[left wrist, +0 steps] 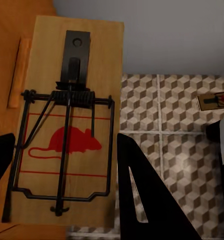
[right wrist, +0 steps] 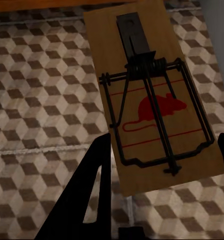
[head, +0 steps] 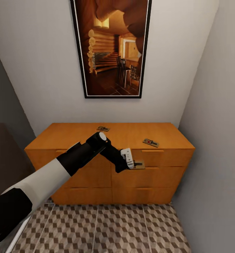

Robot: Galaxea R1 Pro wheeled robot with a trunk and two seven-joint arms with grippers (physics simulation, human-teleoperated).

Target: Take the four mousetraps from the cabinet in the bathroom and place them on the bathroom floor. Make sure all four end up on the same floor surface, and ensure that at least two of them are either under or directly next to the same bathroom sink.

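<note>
A: Left claw [head: 133,164] sits in front of the cabinet [head: 110,165], at the top drawer line. Closed on a mousetrap [head: 140,164]; the head view gives just a tan sliver past the fingertips.

B: Its wrist view gives the detail: board [left wrist: 71,120] flat between two dark fingers [left wrist: 142,190], wire bar and red mouse print legible. Same picture has a second trap [left wrist: 214,100] held in the right claw above the cube-pattern bathroom floor [left wrist: 182,150].

A: Head view adds two traps on the cabinet top: one at the back edge, about 11 o'clock from the claw [head: 103,128], another at about 2 o'clock near the front edge [head: 150,142]. Well apart.

B: Right claw [right wrist: 162,170]?

A: Holding its own trap [right wrist: 152,100] over the floor tiles [right wrist: 41,100], one dark finger [right wrist: 91,195] along the board's edge. Orange strip of cabinet along one border.

B: Framed cabin picture [head: 112,47] on the wall above the cabinet.
</note>
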